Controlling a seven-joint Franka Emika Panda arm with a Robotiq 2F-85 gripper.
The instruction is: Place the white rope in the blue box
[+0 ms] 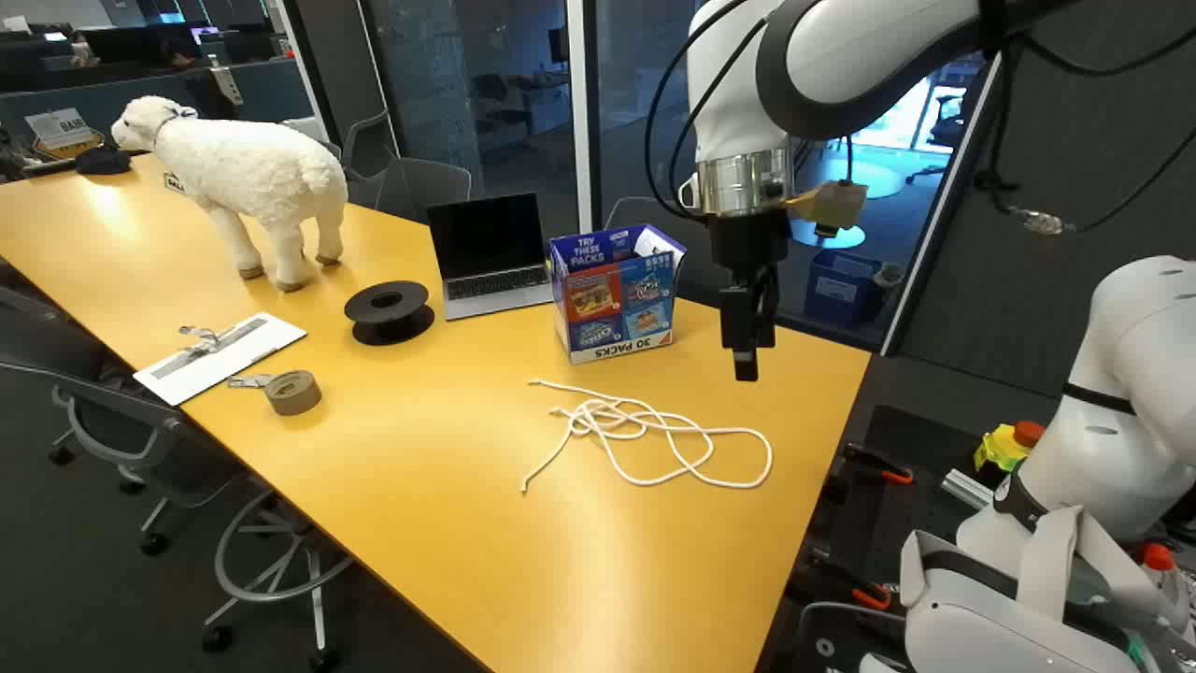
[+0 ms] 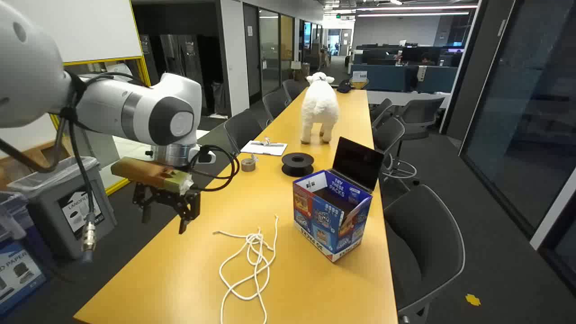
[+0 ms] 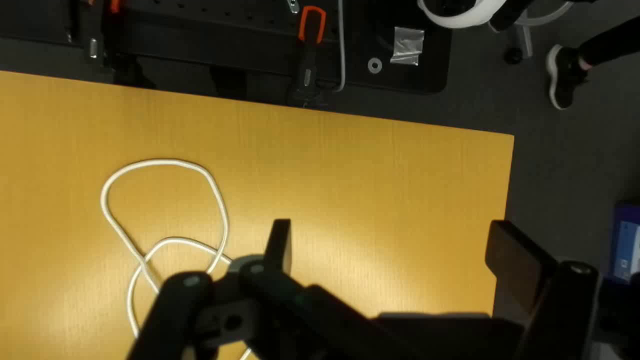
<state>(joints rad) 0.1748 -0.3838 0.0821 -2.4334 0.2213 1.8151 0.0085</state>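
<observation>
- Rope (image 1: 643, 428) lies in loose loops on the surface (image 1: 598, 579), near the open-topped blue box (image 1: 619, 304) but not inside it.
- Pincer (image 2: 164, 221) hangs spread wide above the surface, apart from the rope and holding nothing.
- Reaching for the rope looks like the step in hand.
- Next move probably calls for shifting sideways over the loops, lowering, and pinching several crossed strands together.

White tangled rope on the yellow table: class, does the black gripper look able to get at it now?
Probably yes: the black gripper hangs open and empty, and the white rope lies uncovered on the yellow table, the blue cardboard box standing apart.
</observation>
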